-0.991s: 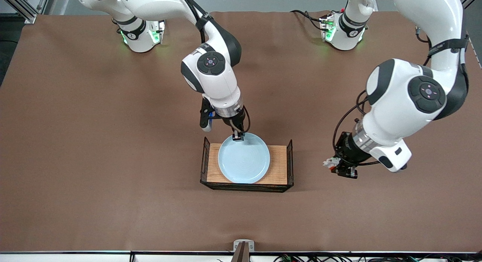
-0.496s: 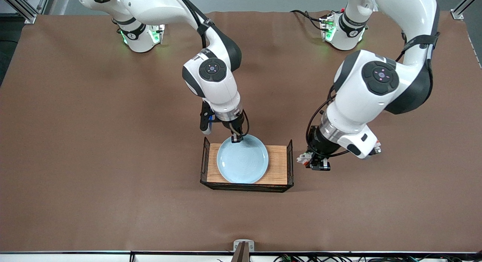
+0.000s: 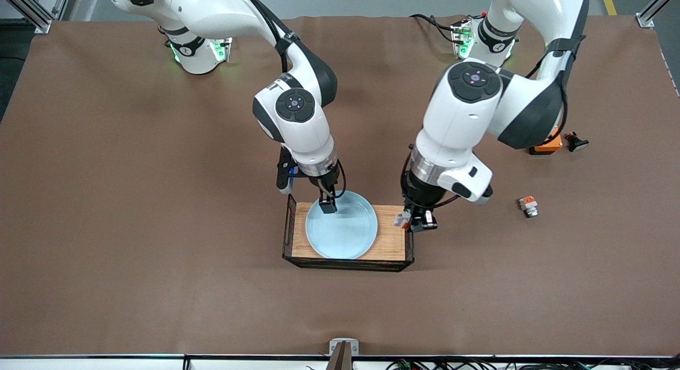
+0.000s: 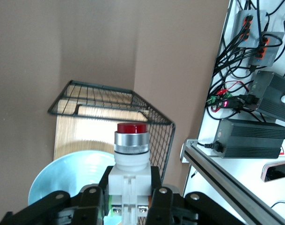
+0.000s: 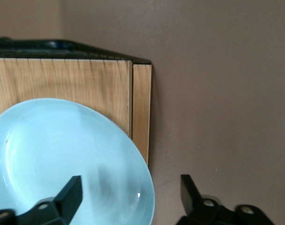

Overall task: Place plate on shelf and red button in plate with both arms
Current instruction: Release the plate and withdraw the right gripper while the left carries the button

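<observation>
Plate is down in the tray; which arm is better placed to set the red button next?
Left. The left gripper is shut on the red button right at the tray's mesh end wall, beside the plate. The right gripper is open and empty over the plate's rim.

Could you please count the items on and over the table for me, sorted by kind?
Plates: 1, the round pale blue plate
Trays: 1, the wooden tray with black wire-mesh ends
Switch parts: 3, the white-bodied red button in the left gripper, the stubby white-and-orange piece, the small dark piece
Boxes: 1, the orange box
Total: 6
</observation>
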You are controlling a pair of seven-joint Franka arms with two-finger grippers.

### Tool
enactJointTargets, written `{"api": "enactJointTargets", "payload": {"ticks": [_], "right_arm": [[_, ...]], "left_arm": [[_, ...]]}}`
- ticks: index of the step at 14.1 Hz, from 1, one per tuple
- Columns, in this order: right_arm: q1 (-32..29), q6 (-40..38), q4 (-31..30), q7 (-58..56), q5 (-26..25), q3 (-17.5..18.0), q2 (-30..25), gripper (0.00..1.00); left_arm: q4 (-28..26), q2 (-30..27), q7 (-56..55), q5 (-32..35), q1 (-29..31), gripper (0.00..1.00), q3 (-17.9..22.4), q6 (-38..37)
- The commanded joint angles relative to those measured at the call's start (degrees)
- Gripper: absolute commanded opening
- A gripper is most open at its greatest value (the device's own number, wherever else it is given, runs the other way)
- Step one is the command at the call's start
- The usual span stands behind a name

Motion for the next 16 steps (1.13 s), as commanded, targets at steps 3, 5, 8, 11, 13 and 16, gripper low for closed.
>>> {"api": "enactJointTargets", "payload": {"ticks": [3,5,8,11,13,16], "right_arm": [[-1.0,-13.8,3.4,-9.5,0.6,0.5,-5.8,1.0],[-3.0,-21.3,3.3,-16.0,2.3,0.4,-9.8,1.0],[-7.7,-31.0,3.0,-31.1,6.5,0.4,-15.7,1.0],[-13.5,-40.4,2.9,-45.8,8.1,0.3,-20.2,1.0],[-16.8,-44.2,2.2,-56.2,8.0,0.1,-23.2,1.0],[-24.2,-45.4,-1.9,-75.0,8.0,0.0,-28.0,1.0]], "left_arm": [[0.6,3.8,-7.5,6.7,-2.8,0.23,0.6,6.2],[0.6,5.1,-7.7,7.0,-4.4,0.23,0.8,6.9],[0.6,6.3,-10.1,8.5,-6.1,0.23,1.3,8.7],[0.6,8.2,-14.6,12.5,-7.6,0.23,1.6,11.2],[0.6,9.1,-16.7,14.6,-8.7,0.23,1.6,11.7],[0.6,10.2,-17.6,14.9,-9.3,0.23,1.7,13.5]]}}
